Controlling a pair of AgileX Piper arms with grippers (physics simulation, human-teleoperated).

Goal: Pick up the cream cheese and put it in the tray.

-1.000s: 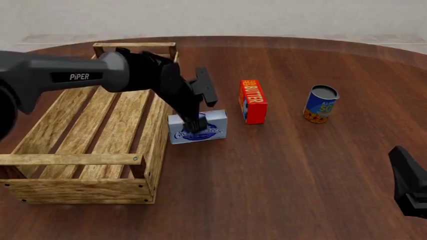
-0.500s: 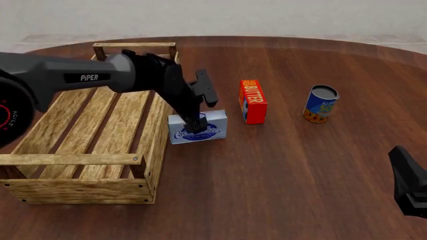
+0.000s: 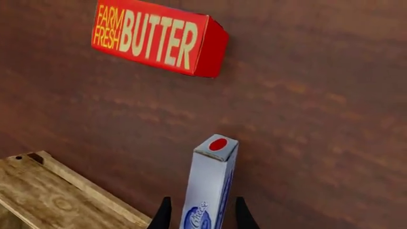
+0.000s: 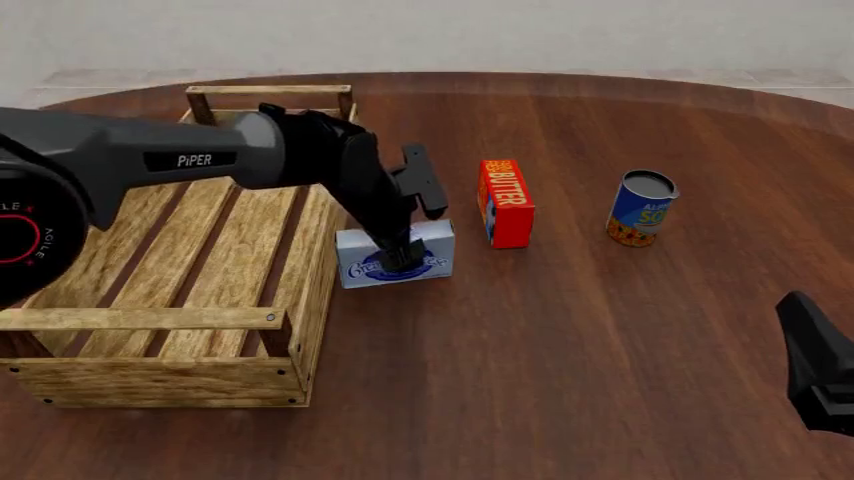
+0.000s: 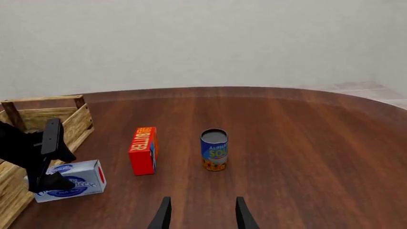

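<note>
A: Since 1 second ago the left arm has swung a little right, and its gripper (image 4: 404, 262) has sunk lower onto the cream cheese (image 4: 430, 254). Nothing else on the table (image 4: 601, 330) has shifted.

B: Take it from the biggest thing down. Where does everything sit?

A: The tray (image 4: 174, 262) lies at the left, long side running near to far, with nothing in it. The cream cheese stands on the table just beside the tray's right wall, about halfway along it. To its right is the butter (image 4: 506, 203), and farther right the can (image 4: 642, 208).

B: And the 2 grippers?

A: In the left wrist view the 2 fingers sit either side of the box's thin faces with the box between them, set narrow. I cannot tell whether the pads actually press it yet. The right gripper (image 5: 201, 215) hangs low at the near right, well apart from everything, fingers parted around nothing.

B: How will the box handle?

A: I'd judge it light and fairly stiff, a small carton with smooth printed faces, so a bit slippery. Pinching across the narrow thickness, near the middle of its length, looks right; a hold near 1 end could let it swing.

B: Any risk?

A: The tray wall is close on the left, so the box likely needs lifting clear of the rim before it goes sideways.
</note>
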